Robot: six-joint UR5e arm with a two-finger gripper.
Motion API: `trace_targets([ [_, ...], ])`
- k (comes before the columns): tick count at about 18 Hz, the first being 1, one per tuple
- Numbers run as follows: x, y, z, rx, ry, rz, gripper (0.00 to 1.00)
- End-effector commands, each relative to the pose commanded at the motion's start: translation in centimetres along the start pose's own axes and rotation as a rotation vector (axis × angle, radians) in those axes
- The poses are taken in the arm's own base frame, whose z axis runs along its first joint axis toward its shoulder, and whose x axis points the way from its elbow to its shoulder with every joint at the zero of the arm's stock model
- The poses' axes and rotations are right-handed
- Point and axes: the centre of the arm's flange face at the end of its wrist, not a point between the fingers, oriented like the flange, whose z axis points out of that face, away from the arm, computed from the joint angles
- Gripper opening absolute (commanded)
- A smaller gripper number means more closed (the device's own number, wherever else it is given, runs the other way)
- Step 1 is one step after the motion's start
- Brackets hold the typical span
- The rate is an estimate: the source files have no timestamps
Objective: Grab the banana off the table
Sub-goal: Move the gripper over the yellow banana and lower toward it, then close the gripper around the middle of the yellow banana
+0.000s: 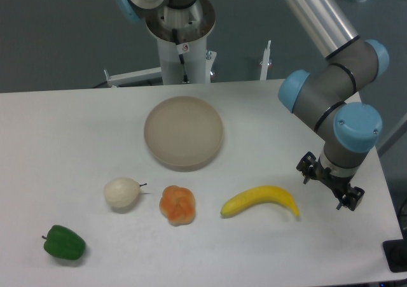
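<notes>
The arm reaches in from the upper right, its grey links and blue joint caps folding down so that the wrist hangs above the table near its right edge. The gripper sits at the wrist's lower end, just right of the banana and apart from it; its dark fingers are seen from above and partly hidden by the wrist, so whether they are spread or closed cannot be told, and nothing shows between them. The banana lies flat on the white top, curved with its ends turned down toward the front edge, bare surface all around it. Left of the banana, near but not touching, sits a lumpy orange fruit; farther left lie a pale round fruit and a green pepper. Behind the banana, toward the arm's base, rests a beige bowl, well apart from it.
</notes>
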Motion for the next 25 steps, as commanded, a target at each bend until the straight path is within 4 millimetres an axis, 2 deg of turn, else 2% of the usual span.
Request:
trace_targets([
  [2,0.1,-0.2,0.0,0.011,0.003,0.000,1.00],
  [5,1.5,-0.5,0.3,0.010,0.020,0.006,1.00],
  [7,3.5,-1.0,1.1,0.043,0.032,0.005,1.00],
  [8,5.9,-2.1,1.7,0.066,0.025,0.017,1.00],
  [9,7.3,-2.8,2.1,0.084,-0.003,0.029,1.00],
  [11,9.1,-4.4,3.2,0.097,0.024,0.055,1.00],
  [14,11.0,-6.9,3.6,0.094,0.043,0.064,1.00],
  [19,12.8,-9.4,5.9,0.079,0.086,0.088,1.00],
  [22,12.9,-9.4,7.2,0.072,0.103,0.088,1.00],
  [25,12.9,-9.4,7.3,0.068,0.105,0.088,1.00],
])
